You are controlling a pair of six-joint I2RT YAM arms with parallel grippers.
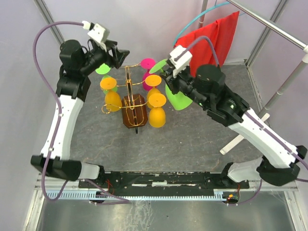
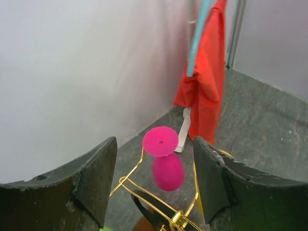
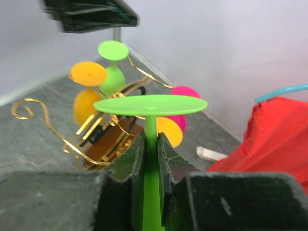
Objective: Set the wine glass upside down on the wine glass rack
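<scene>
A green wine glass (image 1: pixel 177 97) is in my right gripper (image 1: pixel 168 77), just right of the wine glass rack (image 1: pixel 134 113). In the right wrist view the gripper (image 3: pixel 151 140) is shut on the glass's stem (image 3: pixel 151 126), with the round foot (image 3: pixel 150 105) past the fingertips, towards the rack's gold wire arms (image 3: pixel 53 126). My left gripper (image 1: pixel 120 57) hangs open above the rack's back left, with nothing in it. In the left wrist view it (image 2: pixel 155 144) frames a pink glass (image 2: pixel 168 171) hanging upside down further off.
Several glasses hang upside down on the rack: a green one (image 3: pixel 112 77), orange ones (image 1: pixel 113 101) (image 1: pixel 157 116) and the pink one (image 1: pixel 147 64). A red cloth (image 1: pixel 219 36) hangs at the back right beside a metal frame pole (image 1: pixel 284 86). A white stick (image 1: pixel 234 143) lies by the right arm.
</scene>
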